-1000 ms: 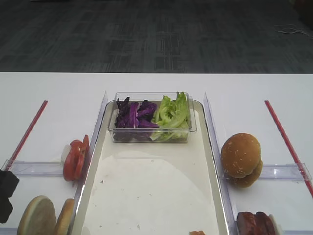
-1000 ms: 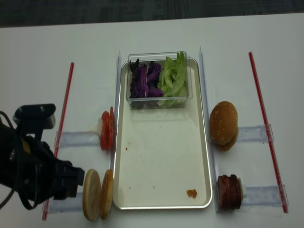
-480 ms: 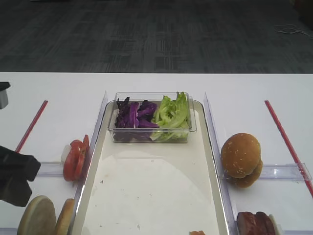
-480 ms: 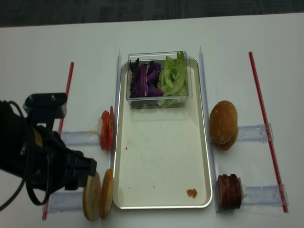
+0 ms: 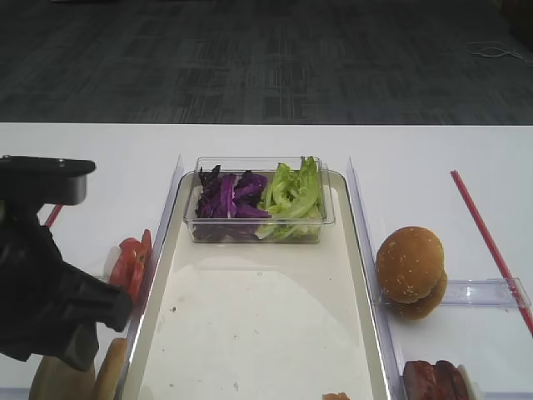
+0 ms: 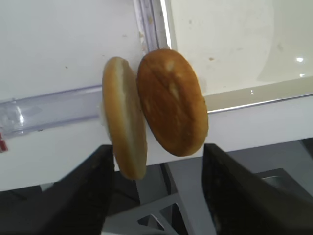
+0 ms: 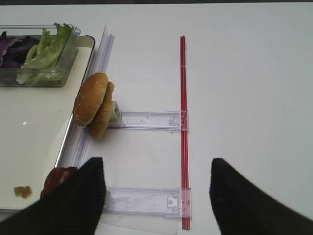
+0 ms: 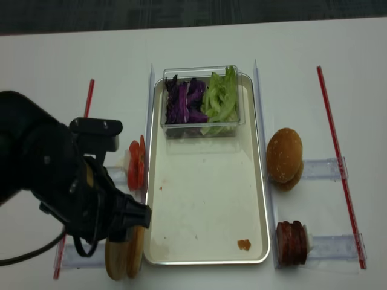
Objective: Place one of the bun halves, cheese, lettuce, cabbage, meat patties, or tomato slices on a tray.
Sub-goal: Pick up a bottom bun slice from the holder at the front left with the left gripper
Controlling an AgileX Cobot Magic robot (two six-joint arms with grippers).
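Note:
Two bun halves (image 6: 124, 117) stand on edge just left of the tray (image 8: 205, 199), near its front corner. My left gripper (image 6: 156, 196) is open, and the buns' near ends lie between its fingers without touching them. From above, the left arm (image 8: 66, 181) covers only the far ends of the bun halves (image 8: 124, 257). Tomato slices (image 8: 136, 164) stand by the tray's left rim. Cabbage (image 8: 184, 99) and lettuce (image 8: 221, 96) fill a clear tub on the tray's far end. Meat patties (image 8: 291, 243) sit right of the tray. My right gripper (image 7: 156, 196) is open and holds nothing. No cheese shows.
Two sesame bun tops (image 8: 284, 158) lean on a clear plastic holder (image 7: 146, 120) right of the tray. Red strips (image 8: 338, 163) run along both outer sides of the table. A small orange crumb (image 8: 243, 245) lies on the tray's front right part.
The left arm has swung in from the left edge toward the tray and now hangs over the bun halves, its gripper still open. Nothing else has moved.

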